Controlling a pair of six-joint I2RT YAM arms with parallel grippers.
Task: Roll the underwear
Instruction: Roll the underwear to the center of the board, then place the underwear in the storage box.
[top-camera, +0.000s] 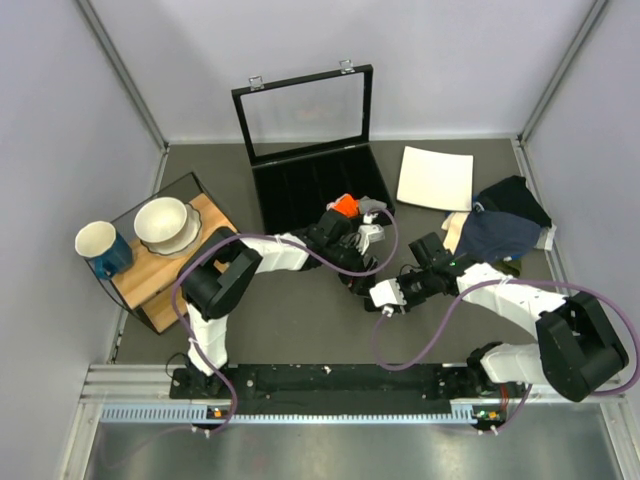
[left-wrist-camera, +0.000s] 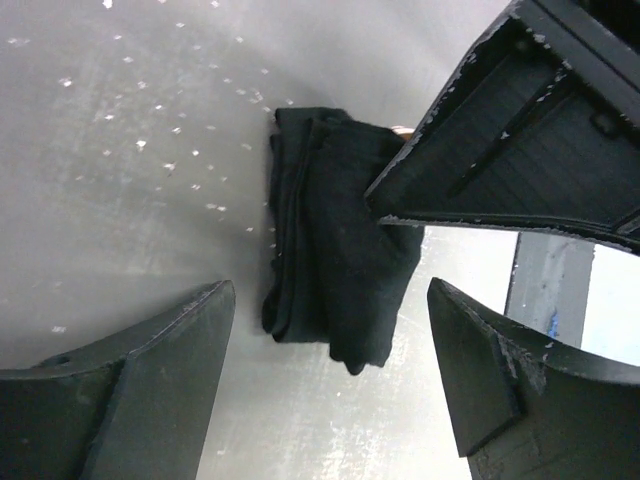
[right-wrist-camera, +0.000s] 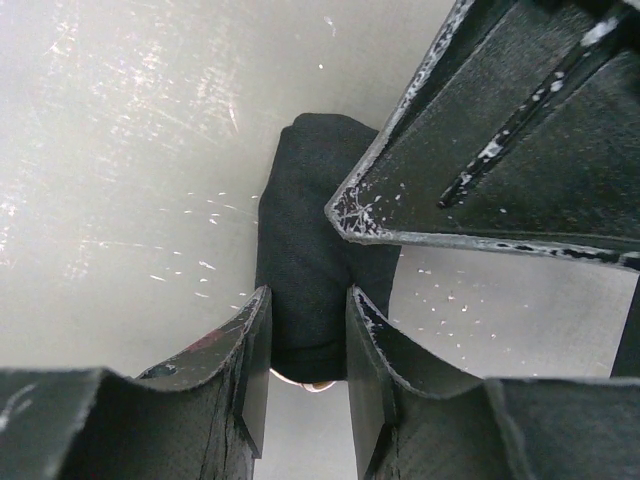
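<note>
The left hand (left-wrist-camera: 328, 300) stood open, its two dark fingers spread wide on either side of the underwear (left-wrist-camera: 330, 220) and touching neither flank. The right hand (right-wrist-camera: 305, 300) was closed narrowly on one end of that same garment, with black cloth pinched between its fingers and a sliver of pale tan just showing at the gripped end. The underwear lay as a compact black bundle, folded or rolled lengthwise, on the grey worktop (left-wrist-camera: 120, 150) between the two hands. Loose layered edges showed along one long side.

In the overhead view both hands met near the middle of the worktop, just in front of an open black display case (top-camera: 315, 180). A small orange cloth roll (top-camera: 345, 204) sat at the near edge of the case, and a white plate (top-camera: 436, 178) lay further right.

The roll looked formed but not secured. With the left hand open, only the grip at one end held the layers, so the free end could spring loose and unwind. If the right hand pulled away while pinching, it would likely drag the bundle and stretch it out of shape. The two hands also sat very close together, one crossing above the bundle beside the other, so a careless move could knock them together or flick the roll aside.
</note>
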